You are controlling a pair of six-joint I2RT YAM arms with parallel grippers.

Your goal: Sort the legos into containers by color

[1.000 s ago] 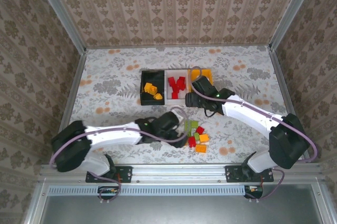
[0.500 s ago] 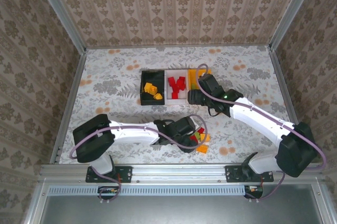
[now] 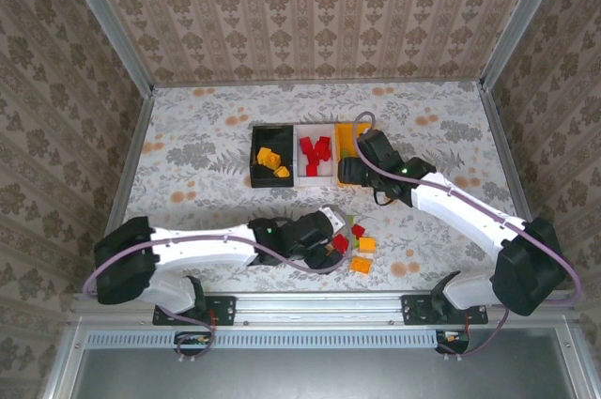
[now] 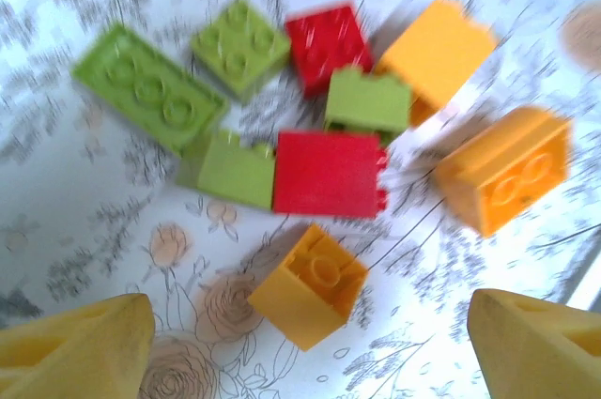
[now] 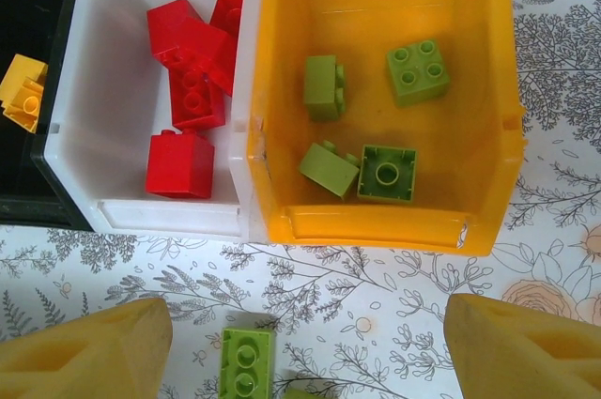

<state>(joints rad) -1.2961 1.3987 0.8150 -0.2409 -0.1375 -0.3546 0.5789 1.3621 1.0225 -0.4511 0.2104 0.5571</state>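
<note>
top external view: three bins stand in a touching row at upper centre of the table point(image 3: 188, 145); from left to right, black bin point(image 3: 255, 153), white bin point(image 3: 302, 133), orange bin point(image 3: 344, 136).
sorted legos: orange bricks point(image 3: 272, 161) in the black bin, red bricks point(image 3: 315, 151) in the white bin, four green bricks point(image 5: 417, 71) in the orange bin.
loose legos: a small cluster point(image 3: 366, 245) at lower centre, near the front rail point(image 3: 319, 310).
left wrist view: slightly blurred; nine loose bricks, four green, two red and three orange, packed close, with a long green brick point(image 4: 148, 87) at upper left.
left gripper point(image 3: 331, 251): at the cluster's left side; fingers point(image 4: 80, 347) wide apart in the lower corners of its wrist view, holding nothing.
right gripper point(image 3: 349, 172): at the orange bin's near wall; fingers point(image 5: 84, 352) wide apart and empty; one green brick point(image 5: 246, 361) lies on the table in the gap, apart from both.
open room: bare table left and right of the bin row, and a strip between the row and the cluster.
edges: metal frame along all sides.
surface: white cover, grey leaf print, orange flowers.
room: patterned wallpaper point(image 3: 310, 14) on three sides.
</note>
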